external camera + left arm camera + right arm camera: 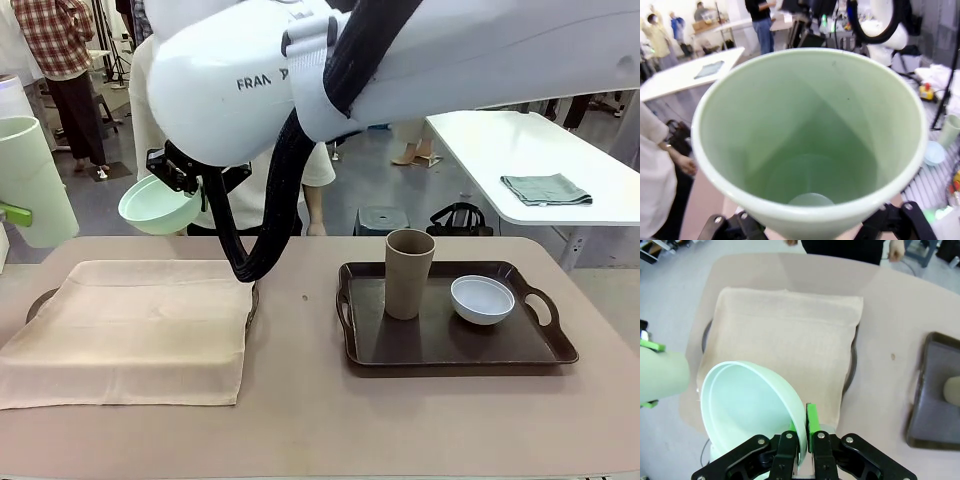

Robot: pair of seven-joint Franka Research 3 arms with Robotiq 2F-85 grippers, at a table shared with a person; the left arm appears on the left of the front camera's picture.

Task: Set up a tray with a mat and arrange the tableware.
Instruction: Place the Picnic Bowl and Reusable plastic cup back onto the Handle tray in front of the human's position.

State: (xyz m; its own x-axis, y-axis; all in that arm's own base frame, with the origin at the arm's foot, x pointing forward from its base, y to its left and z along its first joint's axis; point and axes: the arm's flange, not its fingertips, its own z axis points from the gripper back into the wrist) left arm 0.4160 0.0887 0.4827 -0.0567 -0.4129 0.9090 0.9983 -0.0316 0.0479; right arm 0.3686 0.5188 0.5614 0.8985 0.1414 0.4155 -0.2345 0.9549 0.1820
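The right gripper has its green pads pressed together on the rim of the green bowl, one pad inside and one outside. The bowl hangs tilted in the air over the left side of the table, above the mat.

The left gripper is at the far left, its green pads on either side of the green tumbler, pinching it. The tumbler is off the table, and its open mouth faces the left wrist camera.

The beige mat lies spread over the left tray, whose dark handle and rim peek out at the mat's left and right edges. The mat's near edge hangs past the tray onto the table.

The right tray is dark brown. On it the brown tumbler stands upright, with the white bowl just to its right, the two apart.

A person in white stands at the far side, behind the right arm.
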